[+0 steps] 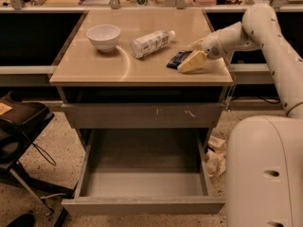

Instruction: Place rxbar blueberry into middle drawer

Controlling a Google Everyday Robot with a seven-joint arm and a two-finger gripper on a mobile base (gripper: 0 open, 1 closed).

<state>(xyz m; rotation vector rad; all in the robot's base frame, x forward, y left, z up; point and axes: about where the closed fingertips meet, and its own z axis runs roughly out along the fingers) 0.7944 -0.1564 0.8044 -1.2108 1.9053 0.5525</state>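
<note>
Hand (191,61) at flat dark rxbar blueberry (176,58) on smooth tan tabletop (94,66)

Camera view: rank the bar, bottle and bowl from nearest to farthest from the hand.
The hand is low over the right side of the tabletop.
1. The bar: right beside the hand, at its picture-left edge.
2. The bottle: lying on its side mid-table, further back and left.
3. The bowl: upright at the table's back left.
</note>
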